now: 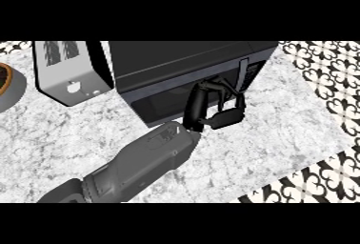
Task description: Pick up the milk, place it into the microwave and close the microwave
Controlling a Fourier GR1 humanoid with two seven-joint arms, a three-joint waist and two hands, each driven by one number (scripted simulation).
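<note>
The black microwave [183, 62] stands at the back middle of the counter, and its door [165, 95] looks shut. The milk is not visible anywhere. My left hand [211, 107] is against the front of the door, just left of the vertical handle [243, 74]. Its fingers [219, 87] are curled and nothing shows inside them. The grey forearm [141, 162] runs in from the lower left. My right hand does not show.
A silver toaster [70, 71] stands just left of the microwave. A round brown-rimmed dish [8, 83] sits at the far left edge. The marble counter [281, 128] ends at the right and lower right, where patterned floor [330, 86] begins.
</note>
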